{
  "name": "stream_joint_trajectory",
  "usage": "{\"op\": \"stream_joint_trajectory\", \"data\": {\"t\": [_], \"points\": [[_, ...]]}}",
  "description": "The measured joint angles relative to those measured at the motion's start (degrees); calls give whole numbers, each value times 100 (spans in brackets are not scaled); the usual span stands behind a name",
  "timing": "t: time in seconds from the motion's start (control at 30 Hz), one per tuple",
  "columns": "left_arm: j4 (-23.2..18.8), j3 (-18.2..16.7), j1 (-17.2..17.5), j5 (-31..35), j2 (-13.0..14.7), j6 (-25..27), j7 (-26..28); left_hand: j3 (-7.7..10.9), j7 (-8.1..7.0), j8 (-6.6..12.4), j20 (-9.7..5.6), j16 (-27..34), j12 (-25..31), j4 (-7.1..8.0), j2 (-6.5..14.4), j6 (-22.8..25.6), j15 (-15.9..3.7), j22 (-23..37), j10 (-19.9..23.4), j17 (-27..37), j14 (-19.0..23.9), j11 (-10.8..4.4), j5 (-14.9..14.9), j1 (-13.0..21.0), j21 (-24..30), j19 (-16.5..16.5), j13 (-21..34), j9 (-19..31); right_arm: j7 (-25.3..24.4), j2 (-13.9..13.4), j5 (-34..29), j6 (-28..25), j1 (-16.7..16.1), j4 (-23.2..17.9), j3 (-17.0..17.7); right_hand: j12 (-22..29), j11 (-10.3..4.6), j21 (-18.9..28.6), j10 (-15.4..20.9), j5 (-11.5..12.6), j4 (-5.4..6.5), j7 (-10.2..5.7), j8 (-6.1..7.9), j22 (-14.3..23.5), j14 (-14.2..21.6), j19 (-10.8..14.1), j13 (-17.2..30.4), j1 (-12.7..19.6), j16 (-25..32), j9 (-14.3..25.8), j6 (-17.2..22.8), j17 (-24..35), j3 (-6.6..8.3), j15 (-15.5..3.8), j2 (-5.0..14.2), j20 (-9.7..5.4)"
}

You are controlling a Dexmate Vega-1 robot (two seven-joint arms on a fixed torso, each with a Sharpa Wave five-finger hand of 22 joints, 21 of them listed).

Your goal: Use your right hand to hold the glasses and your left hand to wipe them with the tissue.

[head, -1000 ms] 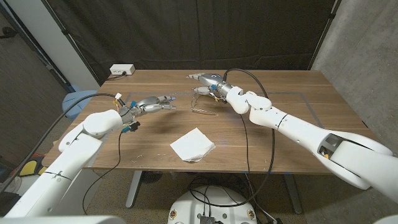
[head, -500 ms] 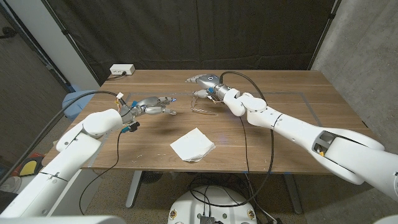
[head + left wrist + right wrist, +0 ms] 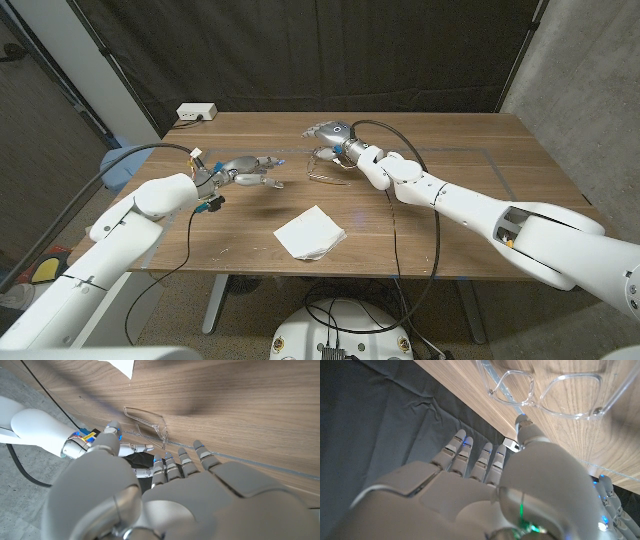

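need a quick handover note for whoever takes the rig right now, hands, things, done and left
Right hand: open, above the clear-framed glasses, holding nothing; the right wrist view shows the glasses lying on the wooden table past its fingertips.
Left hand: open, fingers apart, raised over the table left of the glasses, holding nothing.
White tissue: lies untouched near the table's front edge.
Done: nothing gripped yet.
Left: right hand grasps and lifts the glasses, left hand picks up the tissue, then wipes the lenses.
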Motion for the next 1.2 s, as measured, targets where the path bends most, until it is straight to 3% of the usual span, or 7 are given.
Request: {"op": "stream_joint_trajectory", "data": {"t": [0.23,0.3,0.47,0.67,0.73,0.87,1.2], "points": [[2,26,-60,-10,22,30,-73,-25,-68,0,0,0,0,76,-51,-35,0,8,-15,21,0,-33,0,51,0,0,0,0,-76,31,-98,54,59,173,-98,0,-51,0,8,43,73,-6,87,0,0,0,0,99,-27,26,395,27,-206,0,-51,0],[10,31,-72,-20,24,36,-84,-55,-128,0,0,0,0,105,-52,-34,0,27,-22,21,0,-107,0,51,0,0,0,19,-76,31,-110,74,68,197,-119,0,-51,0,8,66,110,-7,110,25,-22,-1,0,99,-27,26,471,27,-255,-20,-51,0],[49,49,-121,-54,26,52,-128,-79,-131,0,0,0,0,130,-52,-31,0,27,-23,47,0,-146,0,51,0,0,-1,27,-76,29,-150,143,94,250,-173,-29,-51,0,7,97,100,-1,116,26,-44,-1,-1,129,-27,26,585,27,-339,0,-67,0],[106,81,-188,-91,29,61,-185,-103,-220,0,0,0,0,154,-52,-4,1,27,-29,47,0,-213,0,51,0,-1,-1,27,-71,26,-196,220,121,328,-229,-28,-70,24,28,188,82,-8,185,26,-44,-1,-1,396,-27,37,930,27,-387,0,9,1],[117,90,-202,-99,29,65,-203,-114,-220,0,0,0,0,164,-52,-3,1,27,-15,47,0,-239,0,51,0,0,-1,27,-70,28,-205,231,128,352,-243,-28,-71,24,28,215,93,-13,252,26,-65,-1,-1,501,-27,53,1158,26,-490,-20,49,0],[155,113,-248,-125,29,71,-245,-127,-219,0,0,0,0,177,-51,-3,1,27,-15,47,0,-239,0,51,0,-1,-1,27,-70,67,-233,261,158,458,-282,-28,-71,24,28,215,101,-7,265,26,-64,-1,-1,537,-27,53,1269,26,-496,-19,85,1],[222,145,-323,-173,25,79,-301,-192,-366,0,0,29,0,242,-52,55,1,26,51,74,0,-425,0,50,0,-1,11,26,-70,150,-283,311,216,656,-363,-27,-70,24,27,215,125,-23,265,25,-64,-1,-1,559,-27,52,1348,26,-520,-19,107,1]]}}
